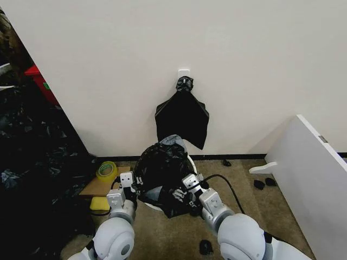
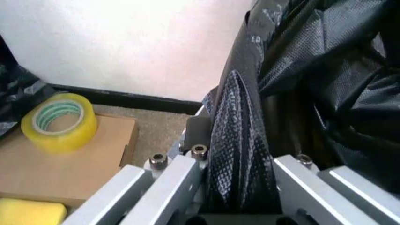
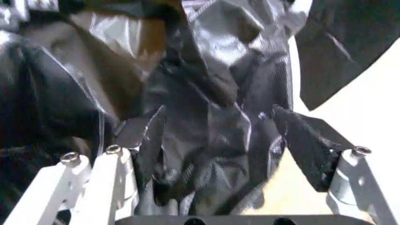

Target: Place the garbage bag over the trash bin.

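Both arms reach forward and down to the trash bin (image 1: 191,162), which stands on the floor against the wall below a flat black bundle (image 1: 182,117) on its hook. The left gripper (image 1: 132,188) pinches a fold of the garbage bag (image 1: 159,165) at the bin's left side. The right gripper (image 1: 184,196) is closing on bunched plastic at the near right rim; the bag is heaped over the bin's mouth.

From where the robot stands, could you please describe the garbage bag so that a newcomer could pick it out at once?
Find the cream wall with a flat black bundle on a hook. Below it stands the trash bin, and the garbage bag is the crinkled, glossy black plastic bunched over it, between the left gripper and right gripper. The black sheeting heap lies apart, to the left.
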Controlling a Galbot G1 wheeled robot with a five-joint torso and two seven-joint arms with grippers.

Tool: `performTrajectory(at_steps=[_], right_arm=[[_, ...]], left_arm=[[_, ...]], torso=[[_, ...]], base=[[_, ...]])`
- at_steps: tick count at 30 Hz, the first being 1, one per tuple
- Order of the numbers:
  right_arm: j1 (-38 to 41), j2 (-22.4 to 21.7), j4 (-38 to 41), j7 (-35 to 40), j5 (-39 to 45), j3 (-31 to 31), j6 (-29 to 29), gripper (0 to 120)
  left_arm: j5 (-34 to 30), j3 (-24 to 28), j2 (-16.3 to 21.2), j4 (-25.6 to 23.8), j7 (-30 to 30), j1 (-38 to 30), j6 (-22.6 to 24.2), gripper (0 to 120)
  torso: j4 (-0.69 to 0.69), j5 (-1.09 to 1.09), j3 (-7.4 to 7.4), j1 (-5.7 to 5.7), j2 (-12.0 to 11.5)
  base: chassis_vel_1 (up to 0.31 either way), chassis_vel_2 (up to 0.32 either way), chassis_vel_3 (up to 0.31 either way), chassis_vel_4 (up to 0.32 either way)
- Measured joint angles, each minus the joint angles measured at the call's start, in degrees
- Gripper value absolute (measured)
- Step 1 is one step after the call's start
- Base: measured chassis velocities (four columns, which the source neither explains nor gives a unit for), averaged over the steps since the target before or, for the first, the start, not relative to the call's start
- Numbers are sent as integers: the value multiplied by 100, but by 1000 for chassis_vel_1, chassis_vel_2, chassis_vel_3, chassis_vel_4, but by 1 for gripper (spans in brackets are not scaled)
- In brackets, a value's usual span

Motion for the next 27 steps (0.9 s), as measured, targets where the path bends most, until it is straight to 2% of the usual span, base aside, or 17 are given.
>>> performTrajectory(at_steps=[1, 5, 6, 9, 10, 13, 14, 17, 20, 27], right_arm=[[0, 0, 0, 0, 0, 0, 0, 64], [-57, -41, -47, -72, -215, -15, -1, 45], [-57, -41, -47, -72, -215, -15, -1, 45], [-87, -95, -50, -133, -408, -22, -1, 32], [-87, -95, -50, -133, -408, -22, -1, 32], [-107, -285, -66, -179, -563, -21, -1, 16], [-107, -285, -66, -179, -563, -21, -1, 16], [-143, -410, -73, -183, -575, -34, -2, 5], [-166, -449, -72, -187, -576, -34, -3, 0], [-176, -301, -34, -69, -307, 161, 21, 0]], left_arm=[[0, 0, 0, 0, 0, 0, 0, 1], [-9, 7, -22, -6, 5, 5, -19, 1], [-9, 7, -22, -6, 5, 5, -19, 1], [-19, 2, -17, -15, 6, 9, -33, 1], [-19, 2, -17, -15, 6, 9, -33, 1], [-31, -5, -16, -60, 6, 9, -54, 1], [-31, -5, -16, -60, 6, 9, -54, 1], [-35, -4, -30, -80, 4, 9, -59, 1], [-37, 0, -44, -88, 3, 9, -61, 1], [-46, -25, -36, -85, 66, 48, -138, 1]], torso=[[0, 0, 0, 0, 0], [0, 0, 0, 0, 0], [0, 0, 0, 0, 0], [0, 1, 0, 0, 0], [0, 1, 0, 0, 0], [0, 1, 0, 0, 0], [0, 1, 0, 0, 0], [0, 0, 0, 0, 0], [0, 0, 0, 0, 0], [0, 1, 0, 0, 0]], base=[[0, 0, 0, 0], [0, 0, 0, 0], [0, 0, 0, 0], [0, 0, 0, 0], [0, 0, 0, 0], [0, 0, 0, 0], [0, 0, 0, 0], [0, 0, 0, 0], [0, 0, 0, 0], [0, 0, 0, 0]])
